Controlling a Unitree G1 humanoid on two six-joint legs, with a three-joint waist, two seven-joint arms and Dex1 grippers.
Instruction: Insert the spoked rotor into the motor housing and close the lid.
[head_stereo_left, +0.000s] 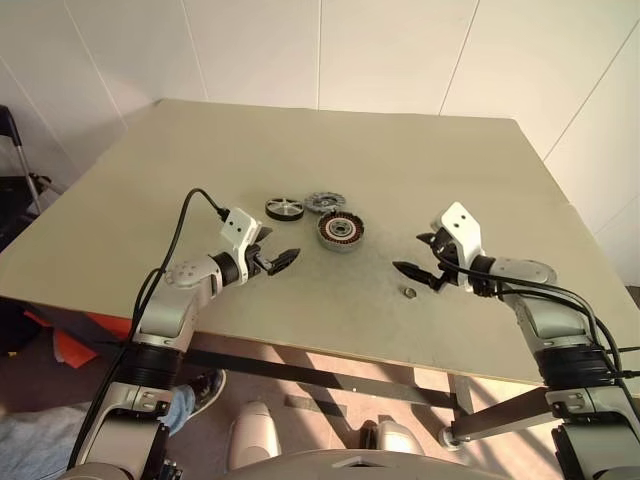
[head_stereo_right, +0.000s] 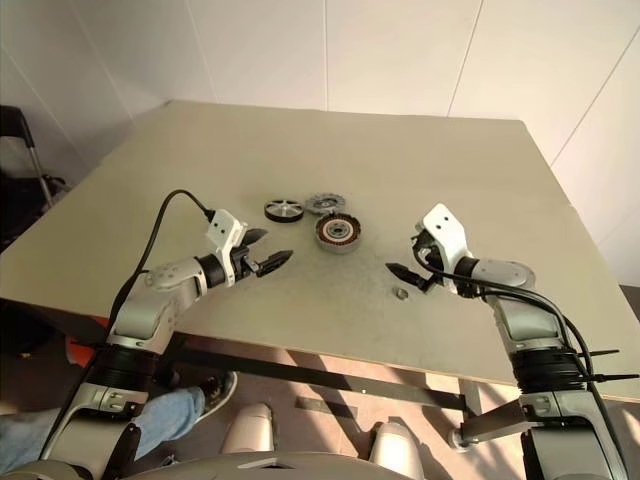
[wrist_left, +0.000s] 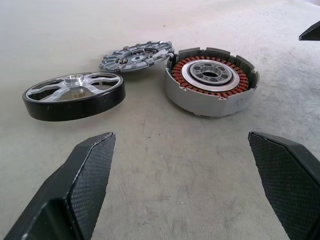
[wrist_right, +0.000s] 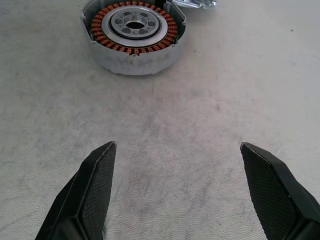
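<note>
Taking the black-rimmed spoked rotor (head_stereo_left: 285, 208) lying left of the copper-wound motor housing (head_stereo_left: 341, 231) on the table needs the left pincer (head_stereo_left: 274, 251), jaws apart, gripping its rim evenly.

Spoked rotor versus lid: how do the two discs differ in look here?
The spoked rotor has a thick black rim and smooth silver spokes; the lid is all grey, thinner, with a jagged openwork face. The rotor lies farther from the motor housing than the lid. Both lie flat on the table, ungripped.
</note>
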